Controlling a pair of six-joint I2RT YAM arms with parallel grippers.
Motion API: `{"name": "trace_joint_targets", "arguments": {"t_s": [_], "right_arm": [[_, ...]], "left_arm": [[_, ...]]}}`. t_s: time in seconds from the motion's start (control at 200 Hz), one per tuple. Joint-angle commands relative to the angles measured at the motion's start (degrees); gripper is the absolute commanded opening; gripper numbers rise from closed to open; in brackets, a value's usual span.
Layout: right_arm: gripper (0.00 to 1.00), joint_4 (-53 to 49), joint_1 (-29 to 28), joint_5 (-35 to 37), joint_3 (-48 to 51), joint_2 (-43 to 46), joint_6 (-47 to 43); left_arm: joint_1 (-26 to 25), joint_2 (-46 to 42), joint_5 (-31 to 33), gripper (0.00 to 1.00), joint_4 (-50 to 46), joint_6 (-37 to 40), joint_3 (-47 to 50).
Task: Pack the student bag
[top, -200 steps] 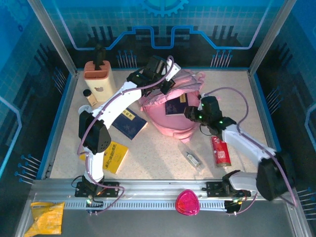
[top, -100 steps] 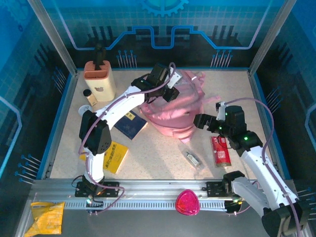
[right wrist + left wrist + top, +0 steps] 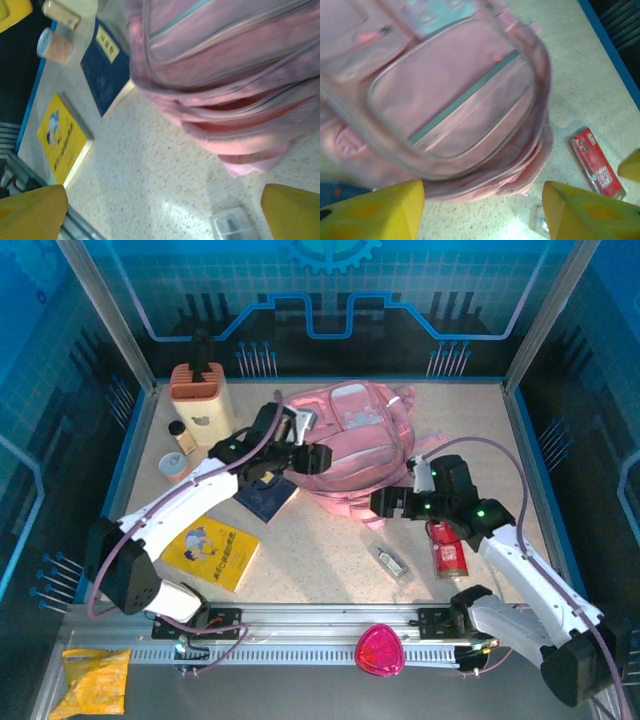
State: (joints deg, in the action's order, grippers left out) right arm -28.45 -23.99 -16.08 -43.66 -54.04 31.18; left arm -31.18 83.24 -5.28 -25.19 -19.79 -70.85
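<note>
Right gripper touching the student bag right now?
Apart. Right wrist view: the right gripper is open, and bare table shows between each of its fingers and the student bag.

Pink student bag (image 3: pixel 355 440) lying flat, front up, far centre.

legible text: none | blue book (image 3: pixel 107 80) label, red pack (image 3: pixel 597 167) print: blurred
</note>
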Motion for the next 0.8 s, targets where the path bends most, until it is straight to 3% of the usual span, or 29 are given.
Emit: {"name": "trace_joint_targets", "arguments": {"t_s": [0.0, 0.135, 0.225, 0.295, 0.55, 0.795], "right_arm": [[1.0, -1.24, -4.88, 3.58, -1.87, -2.32, -0.07], [1.0, 0.43, -10.99, 7.31, -2.83, -5.72, 1.91], [1.0, 2.83, -13.79, 8.45, -2.76, -7.43, 3.23], [1.0, 3.95, -15.03, 9.02, -2.92, -8.95, 4.33], [1.0, 3.51, -16.66, 10.45, -3.46, -10.47, 5.21], [1.0, 2.55, -16.68, 12.58, -2.29, -7.79, 5.78]], "left_arm": [[4.17, -1.94, 2.99, 0.67, -1.44, -13.61, 6.79], [9.13, -1.49, 6.33, 0.74, -1.43, -17.54, 11.17], [10.05, 2.8, 14.25, 0.78, -4.92, -16.02, 8.16], [11.58, 7.14, 16.48, 0.83, -5.19, -14.85, 5.38], [15.4, 24.42, 21.48, 0.87, -10.47, -11.04, -10.7], [17.78, 33.71, 23.99, 0.89, -14.37, -8.51, -20.79]]}}
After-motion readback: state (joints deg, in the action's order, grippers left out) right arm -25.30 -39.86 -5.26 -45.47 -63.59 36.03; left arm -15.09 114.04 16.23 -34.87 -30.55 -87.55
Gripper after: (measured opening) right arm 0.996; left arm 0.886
